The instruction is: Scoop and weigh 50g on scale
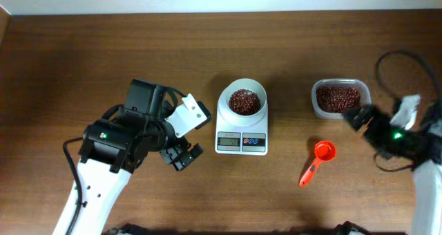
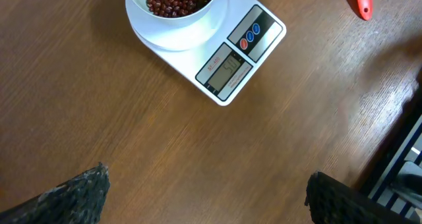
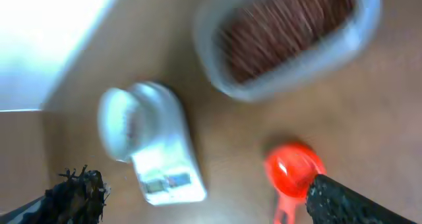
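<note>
You see the scale [image 1: 241,128] mid desk [image 1: 103,55], bowl [image 1: 243,90] w/ red beans [image 1: 244,101] on top. Orange scoop [image 1: 319,159] lies right of it. Your right claw [image 3: 204,191] is released, empty; left claw [image 2: 208,184] spread wide, holding nothing

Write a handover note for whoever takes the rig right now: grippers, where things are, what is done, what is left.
Left gripper: open, empty, over bare table beside the scale.
Right gripper: open, empty, near the tub of red beans.
Scale: mid-table, with the white bowl on it holding beans.
Scoop: red, lying empty on the table in front of the tub, touched by neither gripper.
Done: beans are in the bowl and the scoop is set down.
Left: the display is lit but I cannot read it surely. Check it against 50g and top up from the tub if short.
</note>
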Available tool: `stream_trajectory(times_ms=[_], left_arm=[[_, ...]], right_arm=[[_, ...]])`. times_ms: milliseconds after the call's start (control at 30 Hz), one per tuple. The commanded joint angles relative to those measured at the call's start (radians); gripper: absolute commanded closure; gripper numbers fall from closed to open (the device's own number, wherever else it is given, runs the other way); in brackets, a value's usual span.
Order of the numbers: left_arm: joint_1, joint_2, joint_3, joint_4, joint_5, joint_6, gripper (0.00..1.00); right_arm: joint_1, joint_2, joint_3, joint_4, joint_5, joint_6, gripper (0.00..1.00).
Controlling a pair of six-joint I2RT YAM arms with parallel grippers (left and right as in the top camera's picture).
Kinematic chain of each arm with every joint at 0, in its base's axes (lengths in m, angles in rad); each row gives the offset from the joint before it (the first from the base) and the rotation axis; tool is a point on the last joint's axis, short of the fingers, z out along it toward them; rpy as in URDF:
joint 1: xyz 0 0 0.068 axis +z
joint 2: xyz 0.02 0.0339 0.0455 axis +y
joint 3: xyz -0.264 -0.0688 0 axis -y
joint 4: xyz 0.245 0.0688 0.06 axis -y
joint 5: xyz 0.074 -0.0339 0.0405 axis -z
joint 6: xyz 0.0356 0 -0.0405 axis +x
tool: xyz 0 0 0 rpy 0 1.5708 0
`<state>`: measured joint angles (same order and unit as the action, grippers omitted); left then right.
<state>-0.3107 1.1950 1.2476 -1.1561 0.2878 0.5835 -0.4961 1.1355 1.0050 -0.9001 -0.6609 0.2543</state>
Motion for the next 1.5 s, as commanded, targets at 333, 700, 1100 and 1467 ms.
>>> stream_trajectory(times_ms=[333, 700, 1100, 1467], left_arm=[[0.006, -0.004, 0.009, 0.002, 0.004, 0.016, 0.01], [0.006, -0.004, 0.009, 0.002, 0.004, 0.016, 0.01], [0.006, -0.004, 0.009, 0.002, 0.004, 0.016, 0.01], [0.006, -0.004, 0.009, 0.002, 0.004, 0.016, 0.01]], right_arm=[[-0.003, -0.347, 0.151, -0.006, -0.140, -0.010, 0.01], [0.427, -0.612, 0.104, -0.001, 0.460, -0.011, 0.01], [0.513, -1.095, -0.402, 0.367, 0.499, -0.011, 0.01], [0.534, -1.132, -0.773, 0.761, 0.589, -0.011, 0.01]])
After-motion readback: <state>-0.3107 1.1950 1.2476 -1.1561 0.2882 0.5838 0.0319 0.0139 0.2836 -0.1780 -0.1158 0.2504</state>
